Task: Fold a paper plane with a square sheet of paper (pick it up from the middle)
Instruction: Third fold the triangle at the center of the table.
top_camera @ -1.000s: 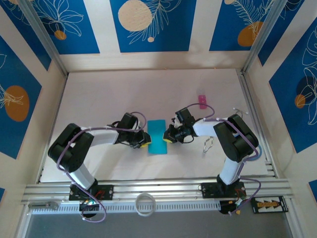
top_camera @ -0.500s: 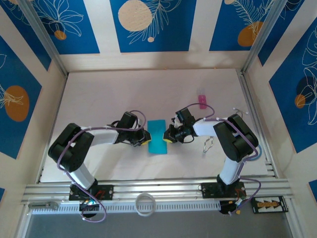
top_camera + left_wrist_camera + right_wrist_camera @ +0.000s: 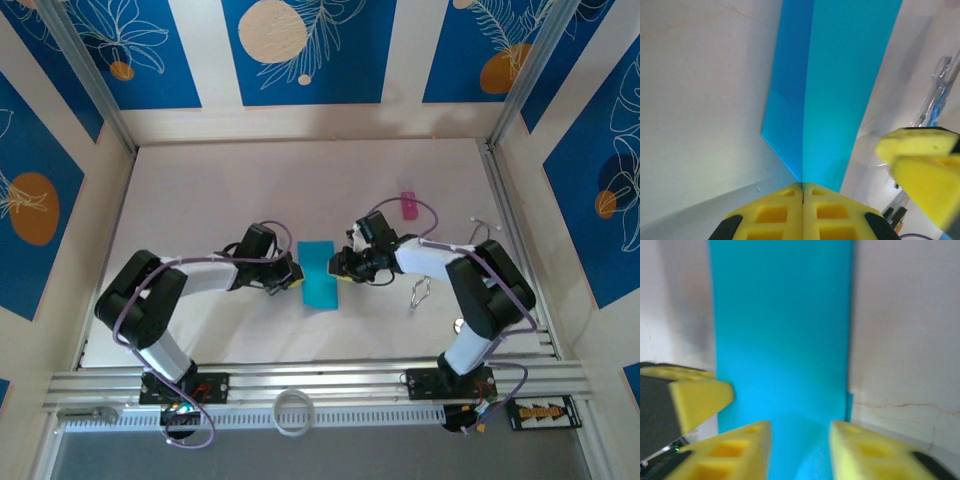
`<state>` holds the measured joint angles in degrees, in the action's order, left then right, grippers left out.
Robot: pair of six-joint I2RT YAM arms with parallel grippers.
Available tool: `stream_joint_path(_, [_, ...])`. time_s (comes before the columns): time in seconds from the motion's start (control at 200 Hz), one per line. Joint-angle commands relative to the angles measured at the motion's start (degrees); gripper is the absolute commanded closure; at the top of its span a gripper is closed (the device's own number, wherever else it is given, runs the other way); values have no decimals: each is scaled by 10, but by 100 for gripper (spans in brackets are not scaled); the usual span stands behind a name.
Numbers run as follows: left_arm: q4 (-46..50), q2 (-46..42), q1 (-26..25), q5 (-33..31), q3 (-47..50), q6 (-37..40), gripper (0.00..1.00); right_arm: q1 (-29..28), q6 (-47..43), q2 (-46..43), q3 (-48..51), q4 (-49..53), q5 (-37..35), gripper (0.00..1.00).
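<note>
The square sheet of paper [image 3: 320, 275] is cyan-blue and lies on the table between the two arms as a narrow folded rectangle; no pointed paper plane is in view. In the left wrist view the sheet [image 3: 835, 85] shows two panels meeting at a centre crease. That crease runs straight into the seam of my left gripper [image 3: 803, 188], whose yellow pads are shut on the sheet's near edge. My right gripper [image 3: 800, 442] stands open at the opposite edge, with the sheet [image 3: 782, 330] beneath the gap. From above, the left gripper [image 3: 294, 276] and right gripper [image 3: 339, 266] flank the sheet.
A small pink object [image 3: 408, 204] lies behind the right arm and a metal clip [image 3: 420, 291] lies in front of it. A white ring [image 3: 292, 410] sits on the front rail. Patterned blue wall panels [image 3: 300, 50] enclose the table.
My left gripper has shut on the sheet's left edge. My right gripper has opened, and its arm has shifted slightly toward the back.
</note>
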<state>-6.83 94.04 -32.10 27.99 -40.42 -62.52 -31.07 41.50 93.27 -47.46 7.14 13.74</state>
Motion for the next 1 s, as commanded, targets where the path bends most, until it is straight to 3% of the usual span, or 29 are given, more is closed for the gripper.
stream_joint_path(0.0, [-20,-21,4,-6,19,-47,100,-42,-69,-64,3,12,-67,55])
stream_joint_path(0.165, [-38,-39,4,-15,36,-84,100,-120,-132,-132,56,-45,-169,57])
stream_joint_path(0.225, [-36,-48,2,-21,38,-89,100,-159,-196,-151,86,-94,-176,57])
stream_joint_path(0.425, [-35,-53,0,-22,38,-90,100,-301,-385,-165,166,-245,-299,57])
stream_joint_path(0.67, [-32,-50,-1,-18,31,-87,100,-346,-438,-119,154,-268,-414,55])
stream_joint_path(0.995, [-32,-54,-2,-19,32,-87,100,-355,-469,-69,136,-286,-468,59])
